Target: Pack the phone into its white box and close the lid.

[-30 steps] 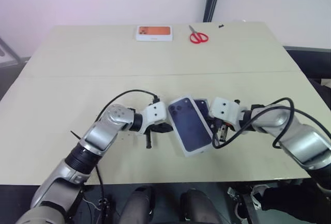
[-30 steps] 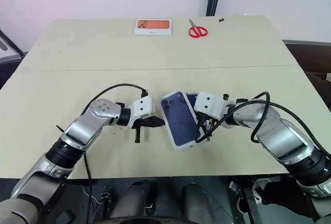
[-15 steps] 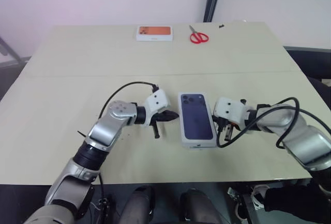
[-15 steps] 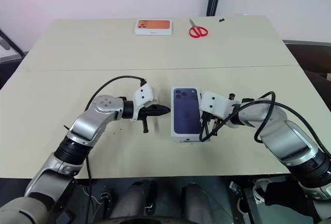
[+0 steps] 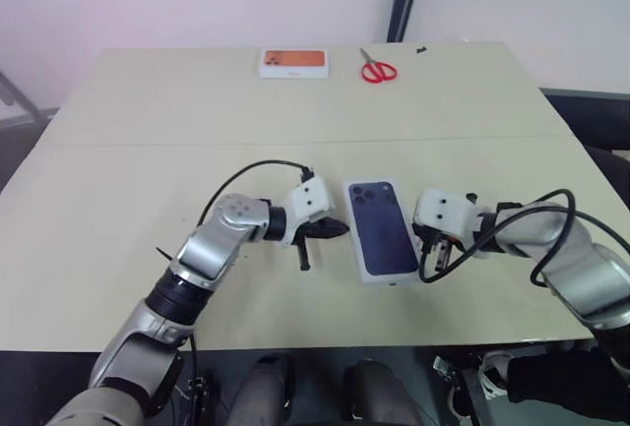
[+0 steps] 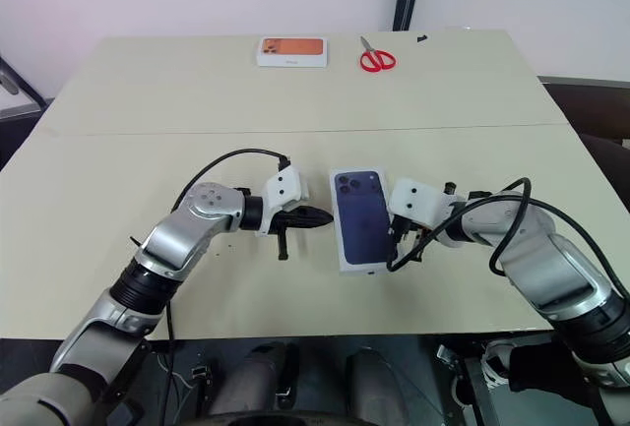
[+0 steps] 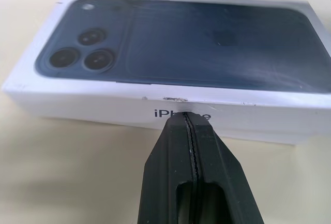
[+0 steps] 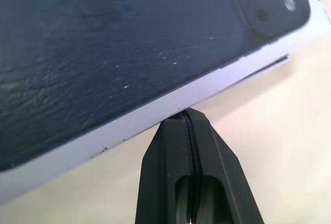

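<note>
Both arms are silver-grey metal with black ribbed joints, ending in white angular wrist housings. Black cables loop over each forearm. The left gripper (image 7: 190,125) and right gripper (image 8: 186,118) have matte black tapered fingers.

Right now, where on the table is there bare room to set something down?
Bare: the wide strip between the lid and the scissors and orange box, plus both side edges. Crowded: around the lid, left gripper and right gripper flanking it.
</note>
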You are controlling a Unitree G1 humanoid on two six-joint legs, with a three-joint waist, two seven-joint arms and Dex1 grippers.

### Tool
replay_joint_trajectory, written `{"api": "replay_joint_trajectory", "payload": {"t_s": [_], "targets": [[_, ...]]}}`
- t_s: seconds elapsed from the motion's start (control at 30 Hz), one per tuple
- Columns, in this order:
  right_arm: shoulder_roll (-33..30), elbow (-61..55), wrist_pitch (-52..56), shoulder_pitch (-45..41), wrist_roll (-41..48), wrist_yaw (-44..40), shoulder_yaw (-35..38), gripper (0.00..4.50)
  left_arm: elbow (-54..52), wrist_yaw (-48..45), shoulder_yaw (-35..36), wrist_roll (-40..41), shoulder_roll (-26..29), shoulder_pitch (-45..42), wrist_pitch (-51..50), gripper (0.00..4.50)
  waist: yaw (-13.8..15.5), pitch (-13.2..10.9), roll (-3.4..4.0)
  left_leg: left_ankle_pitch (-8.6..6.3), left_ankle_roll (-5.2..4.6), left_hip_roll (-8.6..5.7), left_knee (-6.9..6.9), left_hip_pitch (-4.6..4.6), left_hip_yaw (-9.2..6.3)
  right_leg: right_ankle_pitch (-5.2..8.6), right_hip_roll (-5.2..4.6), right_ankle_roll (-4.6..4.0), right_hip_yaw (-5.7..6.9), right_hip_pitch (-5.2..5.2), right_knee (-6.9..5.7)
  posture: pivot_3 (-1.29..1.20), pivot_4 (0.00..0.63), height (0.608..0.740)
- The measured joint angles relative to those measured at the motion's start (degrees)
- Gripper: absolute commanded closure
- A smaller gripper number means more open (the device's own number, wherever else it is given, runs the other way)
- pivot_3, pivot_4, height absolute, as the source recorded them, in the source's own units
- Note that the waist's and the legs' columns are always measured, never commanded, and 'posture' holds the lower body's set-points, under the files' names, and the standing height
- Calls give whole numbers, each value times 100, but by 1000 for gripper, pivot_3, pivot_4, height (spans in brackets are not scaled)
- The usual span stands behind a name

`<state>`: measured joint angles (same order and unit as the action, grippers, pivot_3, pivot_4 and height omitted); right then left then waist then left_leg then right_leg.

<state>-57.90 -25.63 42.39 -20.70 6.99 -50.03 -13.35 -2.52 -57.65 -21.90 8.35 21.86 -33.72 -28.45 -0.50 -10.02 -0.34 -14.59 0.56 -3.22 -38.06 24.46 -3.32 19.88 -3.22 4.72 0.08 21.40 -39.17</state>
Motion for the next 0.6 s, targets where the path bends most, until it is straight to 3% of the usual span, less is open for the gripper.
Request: {"api": "replay_joint_trajectory", "payload": {"t_s": [0.6], "targets": [[98, -2, -8, 68, -57, -29, 44, 4485, 49, 154, -67, -165, -2, -1, 128, 4500, -3, 0, 0, 1, 1, 0, -1, -1, 0, 0, 0, 0, 0, -1, -2, 0, 150, 740]]}}
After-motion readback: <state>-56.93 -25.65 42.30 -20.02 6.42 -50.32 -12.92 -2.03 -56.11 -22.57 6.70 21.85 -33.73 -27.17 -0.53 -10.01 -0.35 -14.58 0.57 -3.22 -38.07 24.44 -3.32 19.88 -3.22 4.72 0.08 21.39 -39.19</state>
